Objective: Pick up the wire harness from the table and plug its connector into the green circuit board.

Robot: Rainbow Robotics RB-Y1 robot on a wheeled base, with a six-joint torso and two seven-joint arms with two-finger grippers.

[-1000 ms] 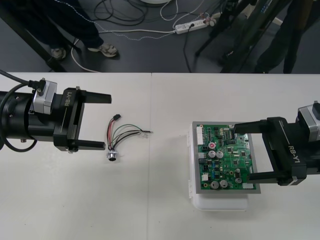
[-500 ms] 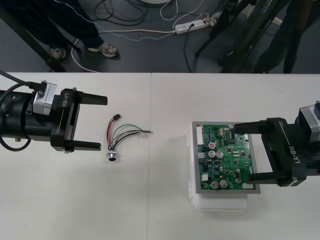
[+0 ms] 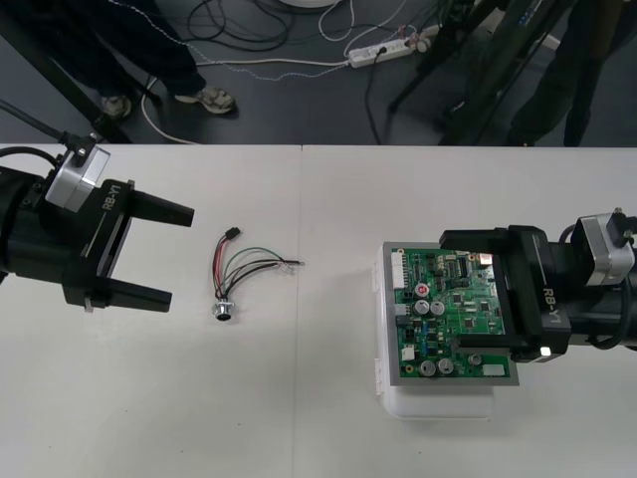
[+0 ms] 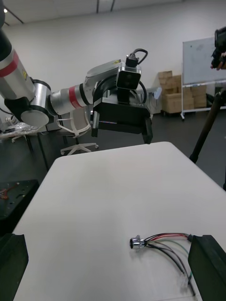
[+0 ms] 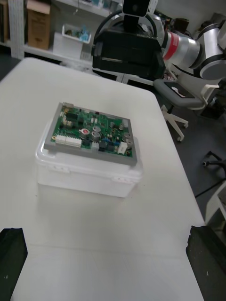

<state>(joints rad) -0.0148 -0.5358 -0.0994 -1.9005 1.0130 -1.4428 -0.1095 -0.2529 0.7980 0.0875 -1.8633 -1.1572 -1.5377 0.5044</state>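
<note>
The harness [image 3: 244, 269] lies loose on the table [image 3: 299, 398]. Expect it light and floppy: take it by the black plug [image 3: 231, 233], not the wires [image 3: 257, 263]. Your left gripper [image 3: 179, 256] sits beside it, fingers apart; the right gripper [image 3: 448, 291], also spread, hovers over the board [image 3: 438, 317].

Harness [image 3: 244, 271] lies loose, well apart from board [image 3: 448, 314].

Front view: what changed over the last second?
The left gripper backed away from the harness toward its own side and tilted, open. The right gripper slid farther in over the circuit board, also open. Nothing was gripped or let go. Harness and board lie where they were.
</note>
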